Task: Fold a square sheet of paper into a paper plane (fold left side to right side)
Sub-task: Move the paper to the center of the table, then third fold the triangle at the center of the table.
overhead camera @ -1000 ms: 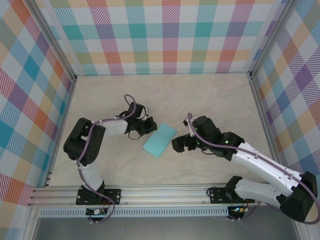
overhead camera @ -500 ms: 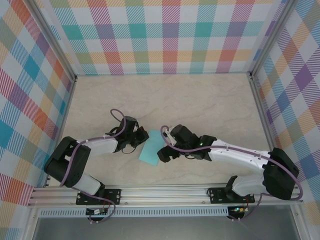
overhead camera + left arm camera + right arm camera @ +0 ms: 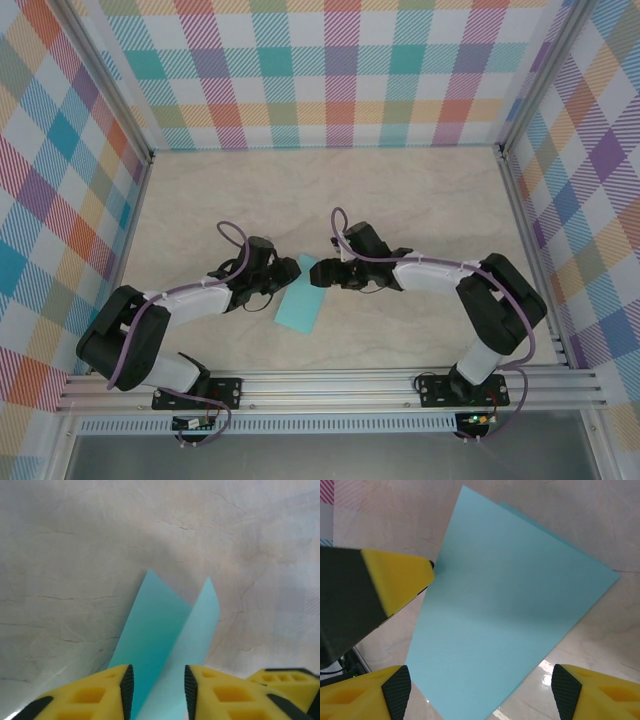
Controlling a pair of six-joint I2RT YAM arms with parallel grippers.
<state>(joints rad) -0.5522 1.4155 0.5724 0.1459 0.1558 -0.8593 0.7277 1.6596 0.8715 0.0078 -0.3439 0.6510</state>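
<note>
Nearest me, overhead, the square sheet of paper (image 3: pixel 300 306) lies folded into a narrow strip on the table (image 3: pixel 420 200), left of centre, its near end free. Just beyond, the left gripper (image 3: pixel 280 285) and right gripper (image 3: pixel 322 276) flank its far end. Both have their fingers parted and pinch nothing, so I judge the fold could spring open or the crease skew. Overhead the sheet reads as flat. My left wrist camera shows its two layers splaying apart, running between loosened fingers (image 3: pixel 125 685).
</note>
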